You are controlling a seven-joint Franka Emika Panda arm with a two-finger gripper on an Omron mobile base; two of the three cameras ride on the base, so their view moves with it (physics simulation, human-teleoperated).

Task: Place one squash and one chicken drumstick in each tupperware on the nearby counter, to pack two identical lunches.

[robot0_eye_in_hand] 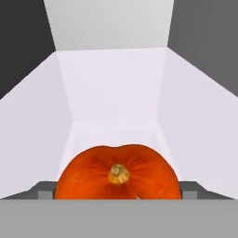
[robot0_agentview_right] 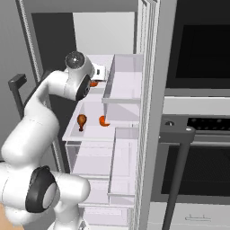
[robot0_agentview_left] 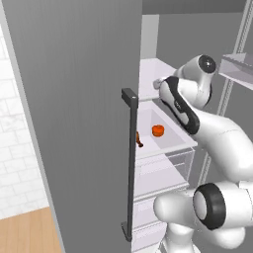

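Note:
In the hand view one glossy orange-red squash [robot0_eye_in_hand: 117,174] lies close in front on a white fridge shelf. My gripper [robot0_eye_in_hand: 117,193] is closed on the squash, with a fingertip against either side of it. The same squash [robot0_agentview_right: 94,83] peeks out beside my hand [robot0_agentview_right: 101,72] on the upper shelf. One shelf lower lie a second squash [robot0_agentview_left: 157,130] [robot0_agentview_right: 104,121] and a brown chicken drumstick [robot0_agentview_right: 81,120] [robot0_agentview_left: 139,140], the latter partly behind the door edge in the left base view. The tupperware is out of view.
The grey fridge door [robot0_agentview_left: 79,113] with its dark handle [robot0_agentview_left: 131,163] stands open on the left. Door bins [robot0_agentview_right: 123,81] hang on the right of the shelves. An oven [robot0_agentview_right: 197,134] stands further right. Light-brown wood [robot0_agentview_left: 29,232] shows at lower left; I cannot tell whether it is the counter.

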